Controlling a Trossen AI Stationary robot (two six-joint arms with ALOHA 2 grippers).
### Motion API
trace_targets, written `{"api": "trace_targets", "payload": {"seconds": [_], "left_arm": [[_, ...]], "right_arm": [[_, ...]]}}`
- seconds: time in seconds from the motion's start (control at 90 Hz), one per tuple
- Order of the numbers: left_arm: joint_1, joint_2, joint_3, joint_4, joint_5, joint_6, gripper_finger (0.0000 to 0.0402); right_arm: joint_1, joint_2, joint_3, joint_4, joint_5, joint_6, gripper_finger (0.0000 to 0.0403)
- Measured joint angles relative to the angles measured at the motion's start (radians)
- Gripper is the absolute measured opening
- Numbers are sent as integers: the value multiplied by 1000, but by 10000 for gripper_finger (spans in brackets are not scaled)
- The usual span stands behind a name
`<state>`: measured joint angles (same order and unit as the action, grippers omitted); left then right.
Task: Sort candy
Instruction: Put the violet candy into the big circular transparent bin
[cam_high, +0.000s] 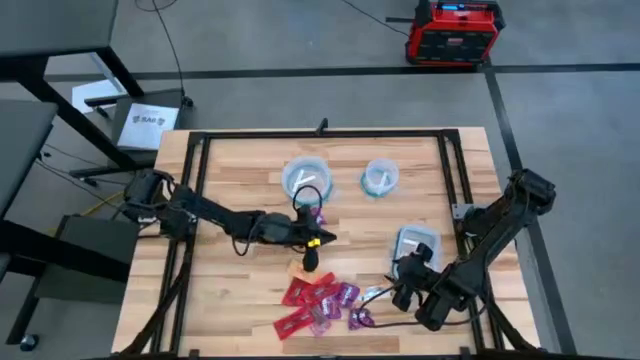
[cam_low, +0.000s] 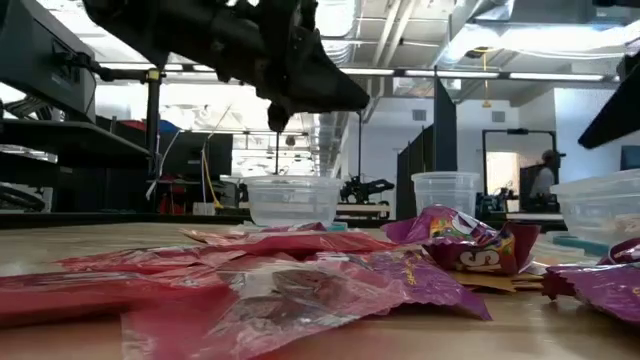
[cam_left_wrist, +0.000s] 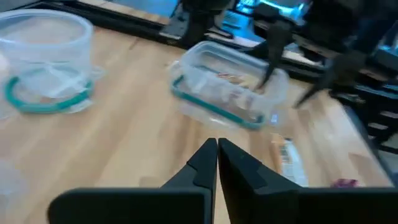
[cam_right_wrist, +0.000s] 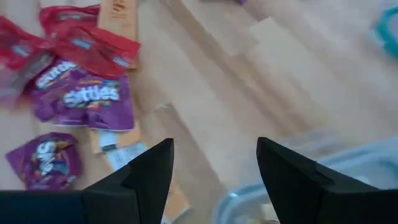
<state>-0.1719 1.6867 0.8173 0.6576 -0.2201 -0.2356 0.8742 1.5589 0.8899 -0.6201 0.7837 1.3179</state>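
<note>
Hovering above the counter (cam_high: 230, 170) just past the candy pile, the left gripper (cam_high: 312, 256) hangs with its fingers (cam_left_wrist: 205, 163) pressed together and nothing visible between them; the wrist view shows only bare wood beneath the tips. The right gripper (cam_right_wrist: 214, 168) sits near the front right, beside the clear rectangular tub (cam_high: 415, 244), fingers spread apart and empty. The candy (cam_high: 320, 303) lies mostly in a loose heap at the front centre of the counter: red packets (cam_right_wrist: 93, 43) and purple packets (cam_right_wrist: 93, 99) overlapping, with a few pale and orange wrappers at the edges of the heap. The left round bowl (cam_high: 306, 180) holds what looks like a whitish wrapper or two, and a purple piece rests just beside its rim, though whether inside or out cannot be told. The right round bowl (cam_high: 380, 178) seems to hold little, contents too faint to name. The tub shows something pale and orange inside in the left wrist view. Judgement: sorting is early, a handful placed at most, the bulk of reds and purples not yet moved, so many picks remain
</note>
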Motion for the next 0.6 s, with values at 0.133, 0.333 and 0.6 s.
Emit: {"api": "trace_targets", "payload": {"seconds": [0.133,0.333,0.6], "left_arm": [[3,0,0,-24,92,109,8],[-1,0,48,-241,141,195,75],[-2,0,197,-678,112,185,122]], "right_arm": [[-6,0,-26,155,1,-17,214],[-9,0,-29,256,3,-80,214],[-54,0,-29,262,7,-97,214]]}}
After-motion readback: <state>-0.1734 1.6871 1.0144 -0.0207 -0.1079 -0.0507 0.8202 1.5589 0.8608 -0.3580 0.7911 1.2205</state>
